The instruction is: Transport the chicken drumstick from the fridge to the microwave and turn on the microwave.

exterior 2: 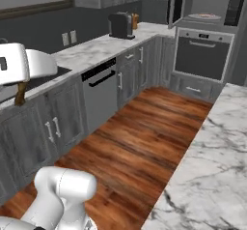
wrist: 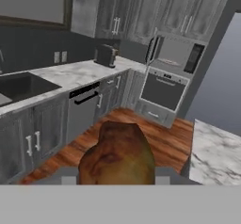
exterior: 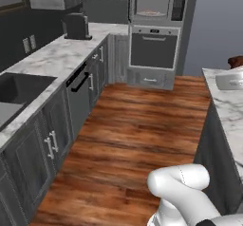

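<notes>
My gripper (wrist: 116, 177) is shut on the chicken drumstick (wrist: 117, 155), a golden-brown piece that bulks large at the bottom middle of the hand view. In the right base view the white hand is raised at the far left, with the gripper (exterior 2: 20, 86) pointing forward and the drumstick (exterior 2: 20, 94) held out in front of it above the sink counter. The microwave (exterior: 154, 2) is built in at the far end of the kitchen, above the oven. Its door (exterior 2: 172, 6) stands open to the left, and a plate (exterior 2: 205, 17) lies inside. The fridge is out of view.
An oven (exterior: 153, 49) with a horizontal handle sits under the microwave. The marble counter (exterior: 61, 54) along the left carries a sink (exterior: 19, 89) and a dark toaster (exterior: 77, 26), with a dishwasher (exterior: 78, 94) below. An island counter (exterior: 230, 111) bounds the right. Wood floor (exterior: 133, 125) runs between.
</notes>
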